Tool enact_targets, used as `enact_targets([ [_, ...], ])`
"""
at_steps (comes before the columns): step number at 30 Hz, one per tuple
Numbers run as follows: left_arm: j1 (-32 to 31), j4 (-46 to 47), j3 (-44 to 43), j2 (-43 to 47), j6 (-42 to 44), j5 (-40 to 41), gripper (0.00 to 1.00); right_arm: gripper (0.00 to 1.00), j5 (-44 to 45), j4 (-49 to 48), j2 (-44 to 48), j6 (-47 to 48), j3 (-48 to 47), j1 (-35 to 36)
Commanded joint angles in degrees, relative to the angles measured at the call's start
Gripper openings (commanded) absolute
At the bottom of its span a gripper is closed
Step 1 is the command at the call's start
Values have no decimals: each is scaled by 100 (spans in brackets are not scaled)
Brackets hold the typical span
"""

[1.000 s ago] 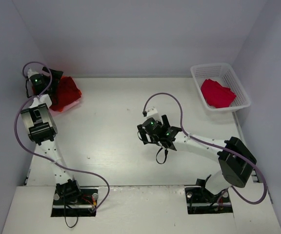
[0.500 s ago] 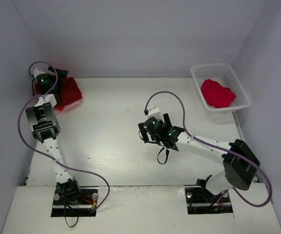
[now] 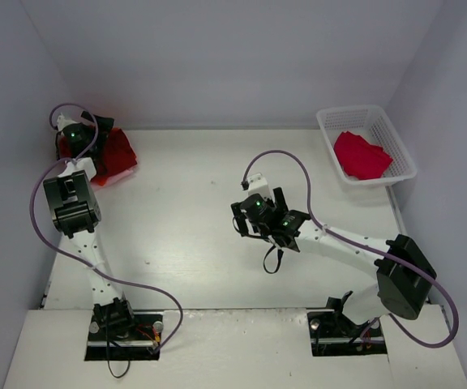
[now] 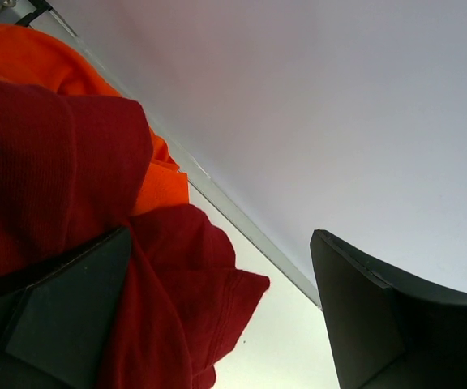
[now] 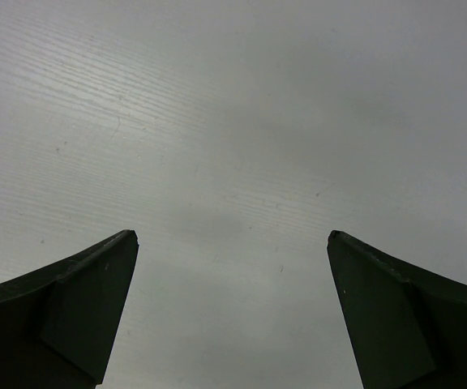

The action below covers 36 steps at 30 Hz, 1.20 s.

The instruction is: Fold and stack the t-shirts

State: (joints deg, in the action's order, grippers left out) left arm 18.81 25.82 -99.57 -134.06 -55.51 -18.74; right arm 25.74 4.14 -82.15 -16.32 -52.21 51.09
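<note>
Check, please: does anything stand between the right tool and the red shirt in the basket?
Only the side wall of the white basket: the red shirt lies inside it, so the open right tool should probably enter from above.

Your left gripper [image 4: 219,235] stands wide open at full reach; your right gripper [image 5: 232,235] gapes too, pointing downward.
</note>
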Motion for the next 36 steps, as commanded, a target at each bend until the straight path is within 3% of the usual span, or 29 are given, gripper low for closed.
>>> enact_targets([
  [1,-97,-868,315,256,-83,37,88,100,274,-37,208,-47,-88,33],
  [12,246,-1184,324,1583,66,-15,88,100,248,210,410,-223,-167,50],
  [25,369,-1975,-607,2524,-100,-727,88,100,247,508,797,-652,-325,182],
  [31,264,-3009,-406,3517,224,-859,88,100,423,965,350,-741,-947,182],
  [36,176,-3267,506,4404,216,-1070,88,100,686,1431,-247,-811,-1651,173],
])
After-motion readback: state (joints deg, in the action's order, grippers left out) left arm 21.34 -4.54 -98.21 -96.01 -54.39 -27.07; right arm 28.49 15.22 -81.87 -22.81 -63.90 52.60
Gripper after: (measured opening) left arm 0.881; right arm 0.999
